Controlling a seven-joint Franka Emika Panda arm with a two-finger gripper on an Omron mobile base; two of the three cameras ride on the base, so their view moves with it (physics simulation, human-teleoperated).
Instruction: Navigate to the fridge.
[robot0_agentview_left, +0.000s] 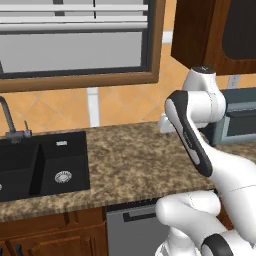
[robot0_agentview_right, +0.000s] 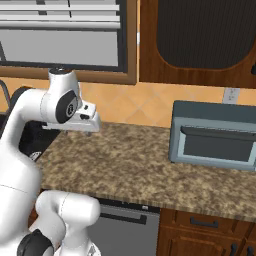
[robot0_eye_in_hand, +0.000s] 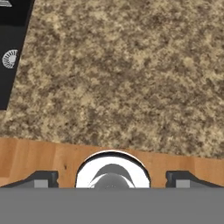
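Observation:
The fridge is out of view. My gripper (robot0_eye_in_hand: 112, 180) hangs folded over a speckled granite counter (robot0_eye_in_hand: 131, 78), pointing down at it. Its two dark fingertips (robot0_eye_in_hand: 41, 179) stand far apart at the bottom of the hand view, so it is open with nothing between them. In the right base view the white hand (robot0_agentview_right: 86, 119) sits above the counter's left part, well away from the wall.
A black sink (robot0_agentview_left: 45, 165) with a faucet (robot0_agentview_left: 7, 117) is set into the counter at the left. A low grey dishwasher front (robot0_agentview_right: 125, 225) is below the counter. A grey toaster oven (robot0_agentview_right: 215, 135) stands at the right, under dark wood cabinets (robot0_agentview_right: 200, 35). A window (robot0_agentview_left: 75, 40) is behind.

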